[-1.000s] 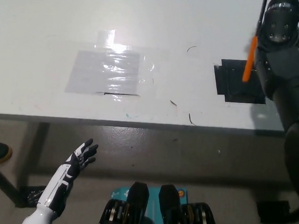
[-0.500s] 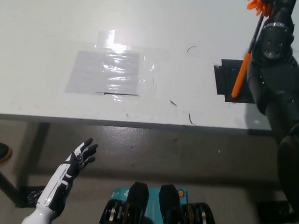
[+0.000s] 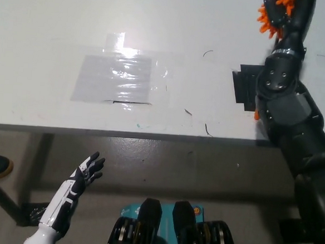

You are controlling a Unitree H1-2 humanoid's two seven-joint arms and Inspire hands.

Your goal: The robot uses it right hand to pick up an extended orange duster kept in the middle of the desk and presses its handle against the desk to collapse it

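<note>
While the black right arm is reaching over the surface point(image 3: 58, 14) near the top right corner, the right robot hand point(image 3: 292, 16) is gripping the orange duster point(image 3: 269, 13), whose bristled head is showing beside it; the handle is mostly hidden behind the arm, above a black patch point(image 3: 244, 88). Below the surface edge, the white left robot hand point(image 3: 86, 172) is resting with fingers spread, holding nothing.

Legible text, labels, brands, numbers, signs: none recorded. No readable marking is found on the desk point(image 3: 46, 24), the clear sheet point(image 3: 118, 78) or the black patch point(image 3: 244, 87).
</note>
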